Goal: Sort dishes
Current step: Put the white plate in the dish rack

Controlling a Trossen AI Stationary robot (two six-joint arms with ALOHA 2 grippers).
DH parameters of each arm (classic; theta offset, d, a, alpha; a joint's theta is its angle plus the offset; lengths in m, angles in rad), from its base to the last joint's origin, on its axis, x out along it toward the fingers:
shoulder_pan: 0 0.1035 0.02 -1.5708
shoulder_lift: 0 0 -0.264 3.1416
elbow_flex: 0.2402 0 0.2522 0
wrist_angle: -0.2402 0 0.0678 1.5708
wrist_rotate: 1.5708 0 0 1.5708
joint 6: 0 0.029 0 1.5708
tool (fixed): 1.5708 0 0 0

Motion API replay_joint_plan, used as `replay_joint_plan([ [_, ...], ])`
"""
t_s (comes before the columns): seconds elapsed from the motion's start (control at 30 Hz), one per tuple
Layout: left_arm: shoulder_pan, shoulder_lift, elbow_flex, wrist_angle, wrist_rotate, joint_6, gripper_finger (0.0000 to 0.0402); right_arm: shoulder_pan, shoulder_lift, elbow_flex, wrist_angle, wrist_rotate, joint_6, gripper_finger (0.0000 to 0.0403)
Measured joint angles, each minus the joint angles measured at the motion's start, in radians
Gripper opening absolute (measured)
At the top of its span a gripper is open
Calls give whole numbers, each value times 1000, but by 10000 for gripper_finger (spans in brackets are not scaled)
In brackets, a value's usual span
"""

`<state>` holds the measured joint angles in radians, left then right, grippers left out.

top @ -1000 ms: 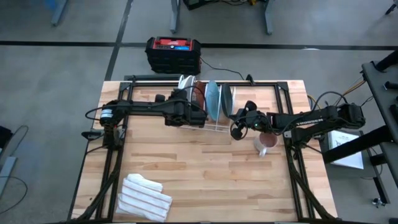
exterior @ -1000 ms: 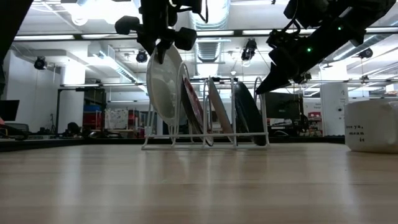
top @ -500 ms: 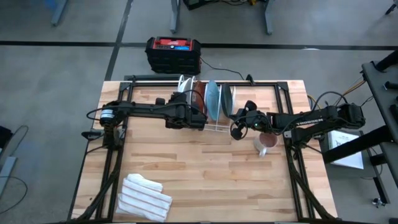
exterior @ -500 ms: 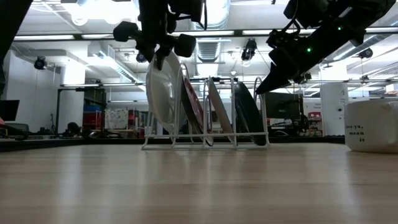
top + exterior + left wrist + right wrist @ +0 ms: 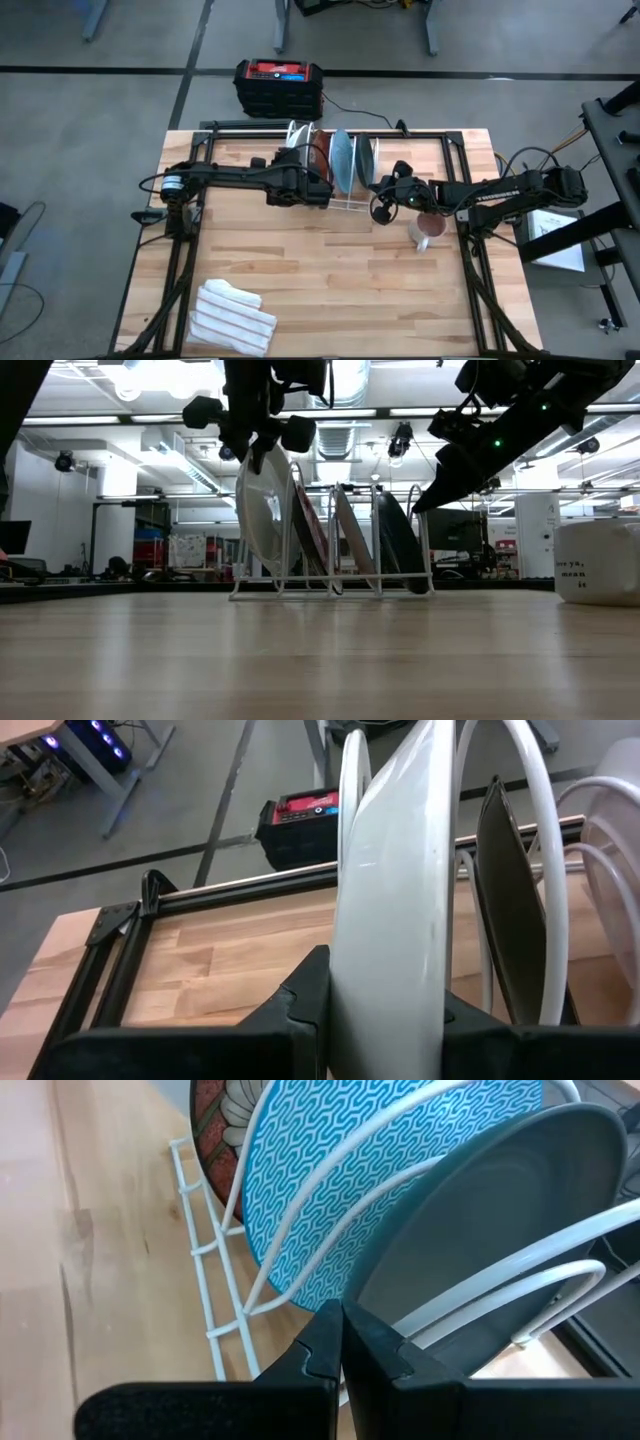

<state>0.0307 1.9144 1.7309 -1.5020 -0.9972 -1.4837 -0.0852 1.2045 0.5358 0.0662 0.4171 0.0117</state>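
Observation:
A white wire rack point(image 5: 347, 205) stands at the table's far middle. In it, on edge, stand a red flowered dish point(image 5: 213, 1105), a light blue dish point(image 5: 370, 1170) and a dark blue-grey dish point(image 5: 500, 1230). My left gripper point(image 5: 318, 190) is shut on the white dish point(image 5: 262, 510) at the rack's left end. My right gripper point(image 5: 379, 212) is shut and hangs at the rack's right end, its tips point(image 5: 425, 500) close beside the dark dish's rim. My left gripper pinches the white dish's upper rim point(image 5: 385, 970), one finger point(image 5: 305, 995) on each face. It comes slanting down from above. The dish stands on edge, and its lower part point(image 5: 265, 572) is down between the rack's left-end wires. My right gripper's shut tips point(image 5: 342, 1325) are by the dark dish and the rack wires; I cannot tell whether they touch.
A white mug point(image 5: 428, 232) stands just right of the rack, under my right arm. A folded striped cloth point(image 5: 233, 318) lies at the near left. A black and red box point(image 5: 279, 85) sits on the floor beyond the far edge.
My left gripper has come down a little with the white dish, whose lower rim now sits deeper between the rack's left-end wires. In the last half second it has kept still.

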Motion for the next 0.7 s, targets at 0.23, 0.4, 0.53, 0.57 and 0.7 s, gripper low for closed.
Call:
replay_joint_plan([
  [0.23, 0, 0, 0, 0, 15, 0, 46, -13, 0, 0, -2, -4, -48, 0],
  [0.4, 3, 13, 0, 4, 19, 0, 46, -15, 0, 0, -3, -3, -63, 0],
  [0.53, 4, 41, 1, 10, 10, 1, 46, -18, 0, 0, -10, -2, -63, 0],
  [0.57, 4, 44, 3, 9, 9, 1, 46, -20, 0, 0, -13, -1, -61, 0],
  [0.7, 5, 68, 6, 6, -6, -14, 46, -21, 0, 0, -19, -2, -64, 0],
])
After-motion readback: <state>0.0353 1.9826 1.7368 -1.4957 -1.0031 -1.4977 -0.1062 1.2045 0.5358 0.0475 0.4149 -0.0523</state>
